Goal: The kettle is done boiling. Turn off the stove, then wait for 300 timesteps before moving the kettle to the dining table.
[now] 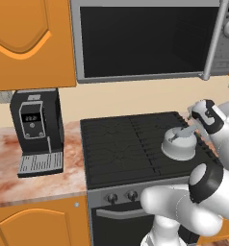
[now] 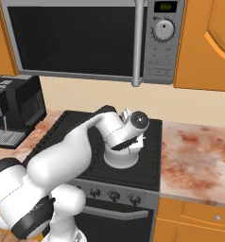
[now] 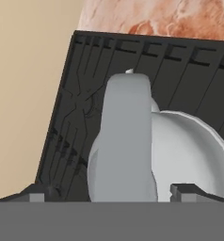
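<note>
- Kettle (image 1: 179,145) sits on the right side of the stove (image 1: 121,149) cooktop, toward the near edge, upright.
- Tool (image 3: 113,192) is at the kettle's slanted handle (image 3: 125,136); the fingers (image 3: 191,192) stand wide apart with the handle between them, not clamped.
- Knobs (image 2: 114,195) line the stove's front panel.
- Coffee machine (image 1: 35,129) on the marbled counter (image 1: 20,173) left of the stove; microwave (image 1: 145,38) above.

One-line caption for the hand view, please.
Open gripper straddling the kettle handle, fingertips either side, above the stove grates.
</note>
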Available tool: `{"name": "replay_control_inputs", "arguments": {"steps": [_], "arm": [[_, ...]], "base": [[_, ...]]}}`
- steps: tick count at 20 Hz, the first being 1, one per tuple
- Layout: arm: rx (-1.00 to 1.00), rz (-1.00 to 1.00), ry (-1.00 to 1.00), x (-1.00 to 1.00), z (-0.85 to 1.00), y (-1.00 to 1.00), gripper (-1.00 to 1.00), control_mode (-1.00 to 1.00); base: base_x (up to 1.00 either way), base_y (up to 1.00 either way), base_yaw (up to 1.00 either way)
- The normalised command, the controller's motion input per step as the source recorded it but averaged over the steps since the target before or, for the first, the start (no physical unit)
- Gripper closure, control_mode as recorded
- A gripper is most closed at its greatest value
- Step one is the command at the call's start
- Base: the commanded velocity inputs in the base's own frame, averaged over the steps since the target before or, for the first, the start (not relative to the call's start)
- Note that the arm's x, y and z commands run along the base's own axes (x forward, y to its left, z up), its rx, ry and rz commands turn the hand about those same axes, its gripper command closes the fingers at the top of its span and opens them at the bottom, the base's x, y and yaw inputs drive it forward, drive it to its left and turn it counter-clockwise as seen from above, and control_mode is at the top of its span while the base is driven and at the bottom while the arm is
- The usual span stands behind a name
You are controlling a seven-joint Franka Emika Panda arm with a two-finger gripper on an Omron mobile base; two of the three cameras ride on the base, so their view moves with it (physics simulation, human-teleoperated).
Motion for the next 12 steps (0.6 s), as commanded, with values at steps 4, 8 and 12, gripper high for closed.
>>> {"name": "replay_control_inputs", "arguments": {"steps": [4,8,12], "arm": [[0.0,0.0,0.0,0.01,-0.07,0.01,1.0,-1.0],[0.0,0.0,0.01,0.0,-0.06,0.0,1.0,-1.0],[0.0,0.0,0.01,0.0,0.0,0.0,1.0,-1.0]], "base": [[0.0,0.0,0.0],[0.0,0.0,0.0],[0.0,0.0,0.0]]}}
